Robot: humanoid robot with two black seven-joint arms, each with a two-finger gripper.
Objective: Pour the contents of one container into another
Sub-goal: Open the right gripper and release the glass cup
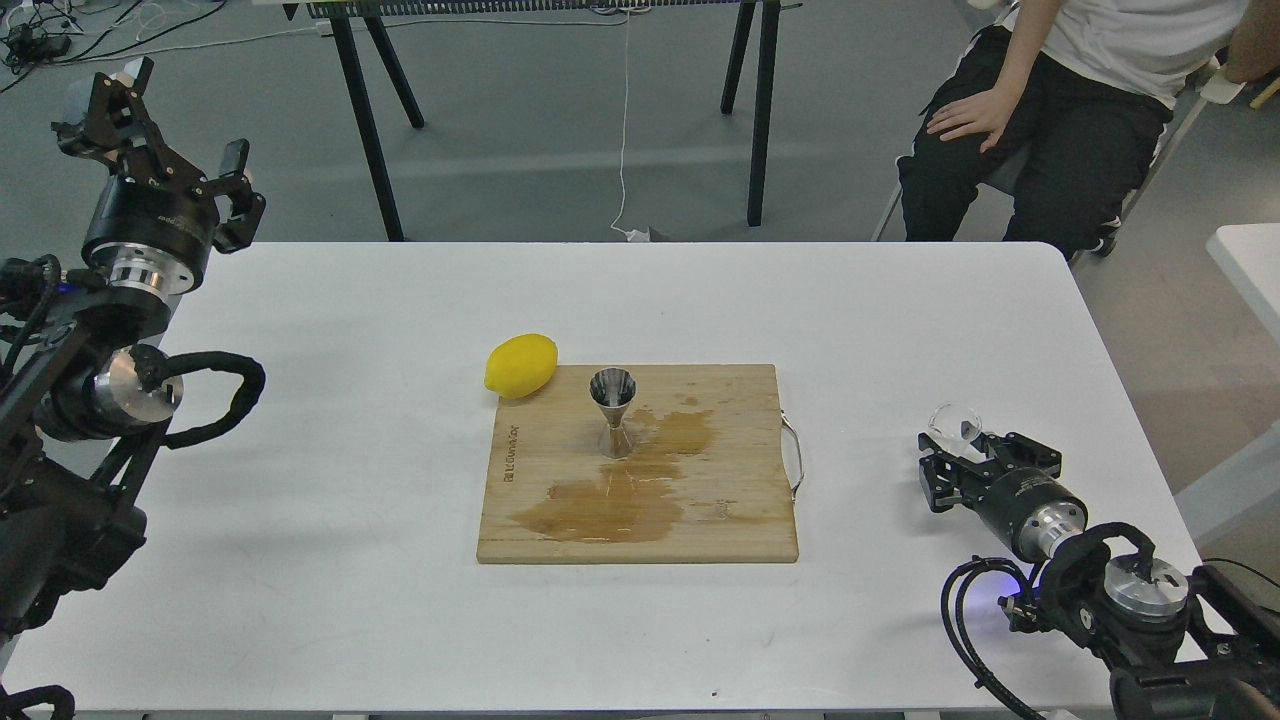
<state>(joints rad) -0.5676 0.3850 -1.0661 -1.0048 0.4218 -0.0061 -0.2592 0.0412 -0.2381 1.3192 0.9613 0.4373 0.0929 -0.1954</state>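
The steel jigger (pixel 612 410) stands upright near the middle of the wooden cutting board (pixel 740 520). A small clear glass cup (pixel 955 421) sits on the white table to the right of the board. My right gripper (pixel 972 452) lies low on the table with its fingers spread on either side of the cup's near side; I see no firm grasp. My left gripper (pixel 172 122) is raised at the far left, off the table's back corner, open and empty, far from both containers.
A yellow lemon (pixel 521 365) rests at the board's back left corner. Wet brown stains spread over the board in front of the jigger. A metal handle (pixel 795 455) sticks out on the board's right side. A seated person (pixel 1040 110) is behind the table's (pixel 300 480) far right.
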